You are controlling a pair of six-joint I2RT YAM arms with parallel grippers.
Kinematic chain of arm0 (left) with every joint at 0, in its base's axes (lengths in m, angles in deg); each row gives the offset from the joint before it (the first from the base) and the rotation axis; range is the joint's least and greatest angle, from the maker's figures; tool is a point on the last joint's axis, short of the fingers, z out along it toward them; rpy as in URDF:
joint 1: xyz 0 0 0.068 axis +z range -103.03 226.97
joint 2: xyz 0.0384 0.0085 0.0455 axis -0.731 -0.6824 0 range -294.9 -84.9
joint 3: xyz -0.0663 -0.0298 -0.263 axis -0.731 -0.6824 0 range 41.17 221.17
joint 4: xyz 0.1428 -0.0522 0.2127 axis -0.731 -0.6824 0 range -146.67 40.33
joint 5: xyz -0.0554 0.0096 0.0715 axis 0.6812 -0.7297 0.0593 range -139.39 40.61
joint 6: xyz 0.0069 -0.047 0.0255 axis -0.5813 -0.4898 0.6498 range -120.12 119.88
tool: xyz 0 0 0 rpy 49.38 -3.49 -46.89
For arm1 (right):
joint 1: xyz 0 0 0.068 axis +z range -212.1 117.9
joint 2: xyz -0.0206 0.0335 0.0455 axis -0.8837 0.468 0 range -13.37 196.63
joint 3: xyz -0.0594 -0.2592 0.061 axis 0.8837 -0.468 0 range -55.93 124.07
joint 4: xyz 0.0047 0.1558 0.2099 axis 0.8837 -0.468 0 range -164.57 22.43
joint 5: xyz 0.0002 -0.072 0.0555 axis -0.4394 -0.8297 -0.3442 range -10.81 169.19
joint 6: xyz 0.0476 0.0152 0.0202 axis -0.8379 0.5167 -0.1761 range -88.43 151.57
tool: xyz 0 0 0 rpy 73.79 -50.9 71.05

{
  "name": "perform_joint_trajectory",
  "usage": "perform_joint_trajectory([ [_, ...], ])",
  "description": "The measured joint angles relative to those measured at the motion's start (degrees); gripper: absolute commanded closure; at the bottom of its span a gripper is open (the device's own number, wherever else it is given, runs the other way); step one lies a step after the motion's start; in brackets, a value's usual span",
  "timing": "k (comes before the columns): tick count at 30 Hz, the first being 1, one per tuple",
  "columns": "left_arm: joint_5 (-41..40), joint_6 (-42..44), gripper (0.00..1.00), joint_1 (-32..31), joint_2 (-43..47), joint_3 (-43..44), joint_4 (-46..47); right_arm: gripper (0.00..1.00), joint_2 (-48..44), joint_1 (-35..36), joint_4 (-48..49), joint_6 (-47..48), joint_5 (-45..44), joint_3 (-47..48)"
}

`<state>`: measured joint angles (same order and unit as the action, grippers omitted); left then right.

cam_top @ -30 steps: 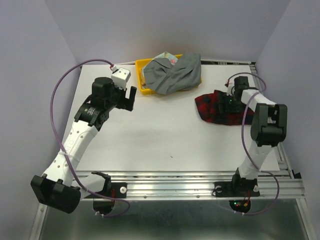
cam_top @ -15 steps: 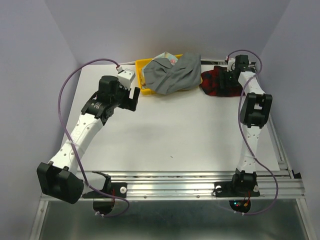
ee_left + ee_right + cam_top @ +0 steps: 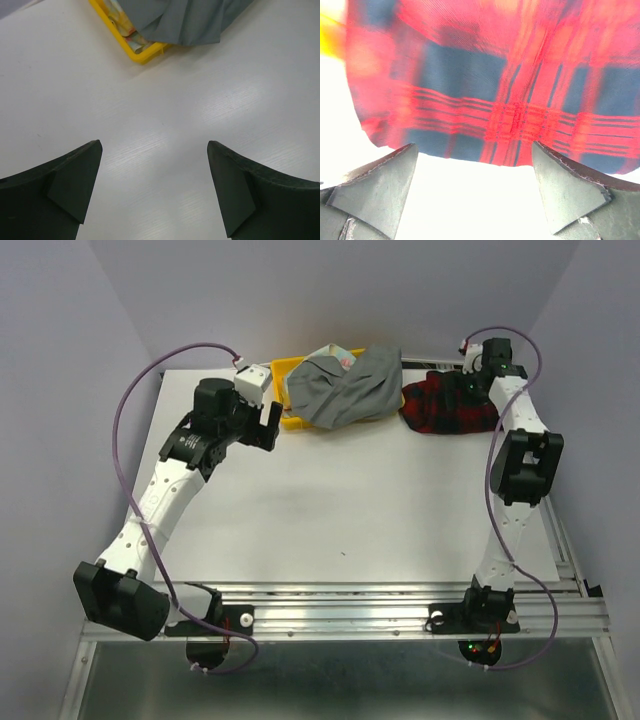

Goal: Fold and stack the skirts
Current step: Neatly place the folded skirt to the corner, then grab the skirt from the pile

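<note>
Plaid skirt (image 3: 450, 405) lies bunched at the table's far right. Right gripper (image 3: 474, 150) hangs over its edge, fingers spread wide, empty. Left gripper (image 3: 154, 145), equally wide and empty, faces the grey skirt (image 3: 350, 388) draped over the tray (image 3: 283, 368). Next, I judge: pinch a grey edge cleanly.

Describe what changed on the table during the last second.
The right claw moved the plaid skirt from the right middle of the table to its far edge, beside the yellow tray, and let go. The left claw edged toward the tray, open. The grey skirt and tray stayed put.
</note>
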<state>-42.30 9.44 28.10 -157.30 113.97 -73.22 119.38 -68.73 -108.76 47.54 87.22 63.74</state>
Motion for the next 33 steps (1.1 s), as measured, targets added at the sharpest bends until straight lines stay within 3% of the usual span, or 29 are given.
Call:
perform_joint_trajectory([
  [6, 0.92, 0.09, 0.01, 0.0, 0.15, 2.36, 0.52, 0.0, -11.5, 1.18, 2.21, -7.54, 10.29, 1.51],
  [10, 0.79, 0.28, 0.01, 0.0, 1.2, 1.14, 0.52, 0.0, -12.87, 3.82, 8.94, -16.85, 15.52, 3.74],
  [15, -0.13, 0.76, 0.01, 0.0, 2.71, -0.55, 0.2, 0.0, -3.93, 8.37, 14.49, -25.33, 16.68, 9.07],
  [23, -0.24, 0.83, 0.01, 0.24, 3.1, -5.18, -0.11, 0.02, 8.55, 14.03, 17.79, -29.99, 9.81, 10.78],
  [31, -0.46, 0.83, 0.01, 0.24, 2.82, -5.88, 0.61, 0.28, 10.27, 13.73, 25.99, -31.89, 6.82, 12.17],
  [33, -0.59, 0.85, 0.01, 0.24, 2.43, -5.9, 0.87, 0.42, 11.21, 13.53, 27.3, -31.78, 6.56, 12.28],
])
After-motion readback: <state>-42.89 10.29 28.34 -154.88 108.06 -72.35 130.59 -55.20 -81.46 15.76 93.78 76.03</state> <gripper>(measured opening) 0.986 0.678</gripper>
